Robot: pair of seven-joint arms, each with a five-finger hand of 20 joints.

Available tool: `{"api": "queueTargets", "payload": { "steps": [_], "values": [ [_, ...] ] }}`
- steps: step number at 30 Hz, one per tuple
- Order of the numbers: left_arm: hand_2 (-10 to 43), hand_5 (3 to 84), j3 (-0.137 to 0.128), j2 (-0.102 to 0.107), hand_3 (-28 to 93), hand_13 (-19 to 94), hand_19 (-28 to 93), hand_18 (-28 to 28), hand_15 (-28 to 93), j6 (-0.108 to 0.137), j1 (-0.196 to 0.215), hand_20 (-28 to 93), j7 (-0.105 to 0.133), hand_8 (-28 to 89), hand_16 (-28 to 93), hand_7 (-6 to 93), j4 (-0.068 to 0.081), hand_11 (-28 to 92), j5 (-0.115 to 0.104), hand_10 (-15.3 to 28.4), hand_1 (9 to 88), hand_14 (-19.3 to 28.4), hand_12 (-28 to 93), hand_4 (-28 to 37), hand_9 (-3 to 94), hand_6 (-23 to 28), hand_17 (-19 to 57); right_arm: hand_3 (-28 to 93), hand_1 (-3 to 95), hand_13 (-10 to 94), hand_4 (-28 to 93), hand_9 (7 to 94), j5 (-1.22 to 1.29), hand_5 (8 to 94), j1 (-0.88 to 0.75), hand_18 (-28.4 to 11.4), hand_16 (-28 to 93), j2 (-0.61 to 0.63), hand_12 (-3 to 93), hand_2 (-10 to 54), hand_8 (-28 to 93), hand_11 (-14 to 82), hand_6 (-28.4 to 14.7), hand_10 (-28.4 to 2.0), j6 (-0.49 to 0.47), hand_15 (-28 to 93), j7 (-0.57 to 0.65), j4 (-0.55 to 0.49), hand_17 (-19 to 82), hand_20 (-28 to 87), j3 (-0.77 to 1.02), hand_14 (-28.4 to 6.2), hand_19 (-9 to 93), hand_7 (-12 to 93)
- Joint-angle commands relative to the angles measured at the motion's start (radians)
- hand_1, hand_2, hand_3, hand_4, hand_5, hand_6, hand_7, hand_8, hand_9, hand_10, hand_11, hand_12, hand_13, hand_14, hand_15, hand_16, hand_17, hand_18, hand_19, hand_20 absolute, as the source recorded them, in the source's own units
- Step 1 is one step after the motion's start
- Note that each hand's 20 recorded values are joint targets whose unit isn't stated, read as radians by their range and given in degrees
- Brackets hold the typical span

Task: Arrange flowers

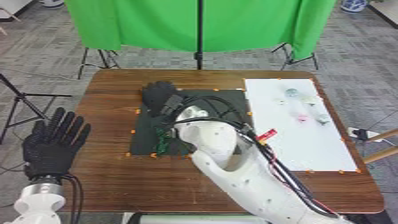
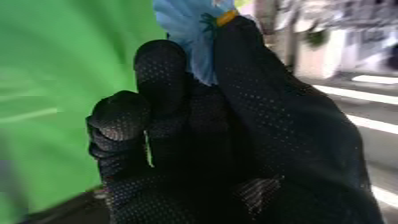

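Note:
Over the back left of the dark mat (image 1: pixel 146 146) is my right hand (image 1: pixel 160 97). In the right wrist view, that right hand (image 2: pixel 258 100) pinches a blue flower (image 2: pixel 185 22) between thumb and fingers; its stem is mostly hidden by the glove. Green stems or leaves (image 1: pixel 163 140) lie on the mat's left part. On the white board (image 1: pixel 275 145) at the right lie a bluish flower (image 1: pixel 291 92), a pink flower (image 1: pixel 302 118), a pale greenish flower (image 1: pixel 322 119) and small whitish ones. My left hand (image 1: pixel 51 150) is open, fingers straight, beyond the table's left edge.
The brown table (image 1: pixel 102 175) carries the mat and board side by side. My right forearm crosses the mat's right part and the front of the table. Behind the table hang a green cloth (image 1: pixel 151 30) and a dark pole (image 1: pixel 200 30). Tripod legs stand around.

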Motion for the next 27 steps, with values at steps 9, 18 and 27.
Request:
{"api": "queueTargets", "payload": {
  "steps": [9, 18, 27],
  "values": [
    [18.5, 45.1, 0.008, 0.031, 71, 32, 34, 14.7, 45, -0.014, 0.019, 20, 0.071, -9, -2, 12.7, -0.008, 18, -0.019, 14.2, 29.7, 14.8, 14, -26.8, 39.6, 7.3, -3.4, 71, 67.2, 62, -28, 79.5, -0.277, 70.1, -0.059, -22.1, 49, -0.166, 47.4, -9.5, 14, 14.9, 0.1, -11.0, -0.061, 55, -0.12, 0.175, 37, 46, 0.013, -9.9, 90, 42],
    [18.4, 45.3, 0.015, 0.028, 71, 32, 34, 14.8, 45, -0.026, 0.002, 20, 0.061, -9, -2, 12.9, 0.005, 18, -0.023, 14.0, 30.0, 14.8, 14, -26.7, 39.8, 7.1, -3.4, 70, 67.5, 61, -28, 78.2, -0.311, 67.8, -0.077, -22.2, 49, -0.196, 47.0, -9.5, 14, 14.8, -0.3, -11.2, -0.091, 56, -0.119, 0.206, 37, 45, 0.029, -10.1, 90, 42],
    [18.3, 45.9, 0.021, 0.029, 72, 32, 34, 14.7, 45, -0.033, -0.001, 20, 0.054, -9, -2, 13.7, 0.01, 19, -0.02, 14.0, 30.3, 14.7, 14, -26.6, 39.9, 5.9, -3.4, 70, 66.9, 59, -28, 74.5, -0.342, 64.2, -0.077, -22.5, 48, -0.206, 44.3, -9.5, 11, 13.0, -1.5, -11.9, -0.143, 56, -0.139, 0.216, 36, 45, 0.048, -10.6, 89, 40]
  ]
}}
